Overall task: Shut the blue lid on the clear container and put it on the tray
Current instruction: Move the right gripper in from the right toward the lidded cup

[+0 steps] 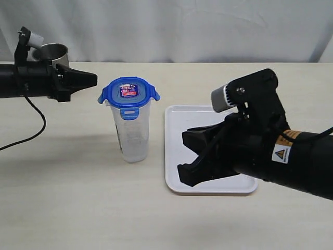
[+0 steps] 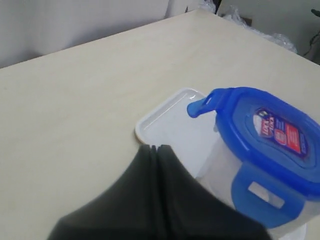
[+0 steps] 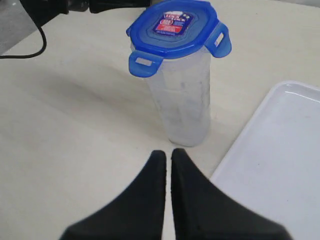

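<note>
One blue lid (image 1: 128, 92) on one clear container (image 1: 132, 138), one tray (image 1: 182, 117)

All views (wrists nearest) share the clear container (image 1: 132, 136).

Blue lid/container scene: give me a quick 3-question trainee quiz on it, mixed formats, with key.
1. True or false: the blue lid sits on top of the clear container.
2. Relative to the tray, the clear container stands: A) inside it; B) beside it, on the table; C) lifted off the surface.
3. Fill in: the left gripper and the right gripper are both ____, holding nothing.

Key: 1 true; 2 B; 3 shut.
</note>
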{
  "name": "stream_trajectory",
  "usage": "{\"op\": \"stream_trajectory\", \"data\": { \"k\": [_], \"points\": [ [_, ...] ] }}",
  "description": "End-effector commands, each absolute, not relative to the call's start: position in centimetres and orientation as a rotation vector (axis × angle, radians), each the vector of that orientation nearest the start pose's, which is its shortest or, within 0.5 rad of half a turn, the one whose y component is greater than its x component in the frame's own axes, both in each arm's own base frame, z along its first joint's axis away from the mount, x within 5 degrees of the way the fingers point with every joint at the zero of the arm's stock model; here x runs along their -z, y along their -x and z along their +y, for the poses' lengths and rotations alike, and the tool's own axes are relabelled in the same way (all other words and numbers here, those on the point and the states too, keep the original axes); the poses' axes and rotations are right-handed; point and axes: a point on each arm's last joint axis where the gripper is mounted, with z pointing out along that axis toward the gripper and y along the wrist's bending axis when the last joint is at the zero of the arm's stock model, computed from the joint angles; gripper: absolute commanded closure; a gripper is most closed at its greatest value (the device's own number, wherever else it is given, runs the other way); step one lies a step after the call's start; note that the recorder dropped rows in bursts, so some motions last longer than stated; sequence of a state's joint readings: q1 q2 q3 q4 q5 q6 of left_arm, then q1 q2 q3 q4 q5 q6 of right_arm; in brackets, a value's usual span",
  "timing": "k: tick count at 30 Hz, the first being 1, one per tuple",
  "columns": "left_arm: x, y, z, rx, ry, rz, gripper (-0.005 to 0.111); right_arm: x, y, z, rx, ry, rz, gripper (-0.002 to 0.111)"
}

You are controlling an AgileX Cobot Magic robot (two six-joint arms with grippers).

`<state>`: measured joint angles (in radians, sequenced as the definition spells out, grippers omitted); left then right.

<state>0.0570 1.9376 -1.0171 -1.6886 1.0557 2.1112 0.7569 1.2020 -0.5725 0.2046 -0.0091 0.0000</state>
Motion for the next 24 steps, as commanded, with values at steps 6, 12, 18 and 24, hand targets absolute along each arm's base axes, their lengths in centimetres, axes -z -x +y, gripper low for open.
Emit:
{"op": "stream_trajectory", "data": {
  "k": [6, 12, 18, 24],
  "points": [
    [-17.0, -35.4, -6.6, 0.951, -0.89, 1.78, 0.107, -23.8, -17.9, 16.9, -0.551, 0.605, 2.07, 0.104],
    [-17.0, -35.0, -6.7, 0.986, -0.939, 1.761, 0.107, -23.8, -17.9, 16.9, -0.551, 0.605, 2.07, 0.104],
    [-17.0, -34.6, -6.8, 1.012, -0.99, 1.751, 0.107, -23.8, -17.9, 16.9, -0.548, 0.612, 2.067, 0.104],
    [-16.9, -34.4, -6.8, 1.013, -1.013, 1.754, 0.107, -23.8, -17.9, 16.9, -0.548, 0.612, 2.067, 0.104]
  ]
}}
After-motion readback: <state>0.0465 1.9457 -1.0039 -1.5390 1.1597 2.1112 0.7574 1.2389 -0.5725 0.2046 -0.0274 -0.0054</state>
